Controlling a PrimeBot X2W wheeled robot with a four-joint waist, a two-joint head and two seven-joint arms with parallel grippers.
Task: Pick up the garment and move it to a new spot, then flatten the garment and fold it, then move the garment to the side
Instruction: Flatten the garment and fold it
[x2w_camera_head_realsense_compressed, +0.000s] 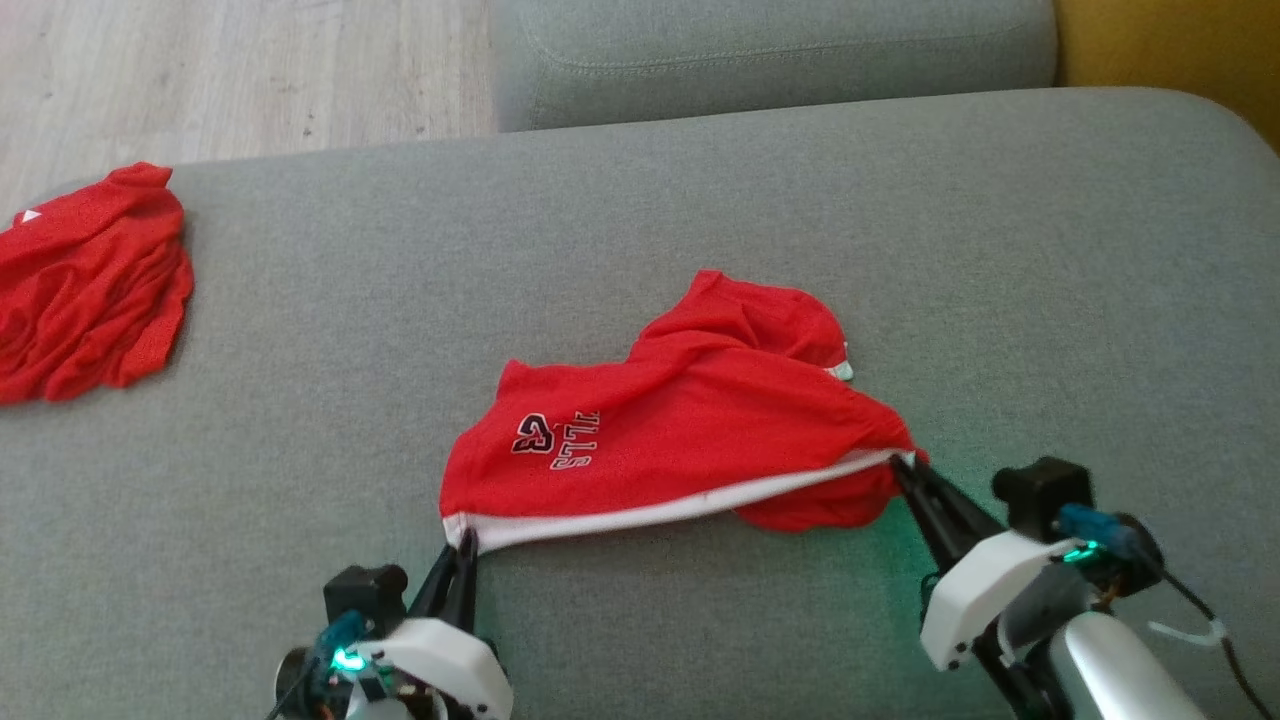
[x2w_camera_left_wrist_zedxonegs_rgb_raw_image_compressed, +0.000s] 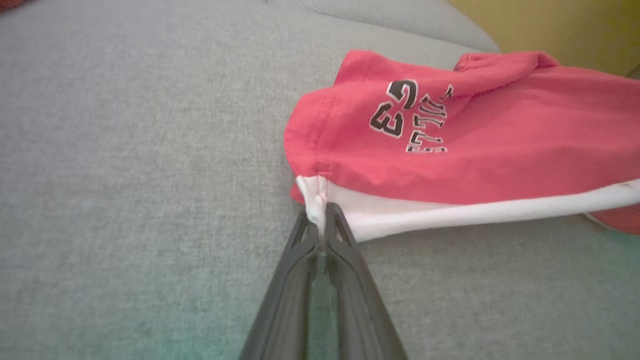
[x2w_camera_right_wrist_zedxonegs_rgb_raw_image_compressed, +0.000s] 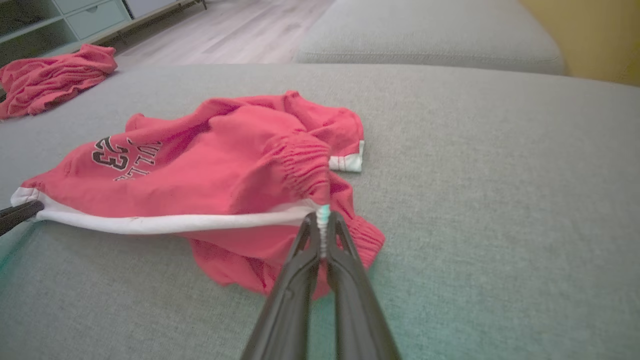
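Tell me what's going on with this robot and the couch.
The robot has both grippers on the crumpled red sports shorts with white trim, lying on the grey fabric sofa cushion. The left gripper is shut on one end of the white edge, the right gripper on the other, so the edge stretches between them. Nothing is flattened or folded yet. Another red garment lies bunched at the cushion's left.

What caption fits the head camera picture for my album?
Left gripper and right gripper pinch the white-trimmed red fabric garment at opposite ends on the grey sofa cushion.
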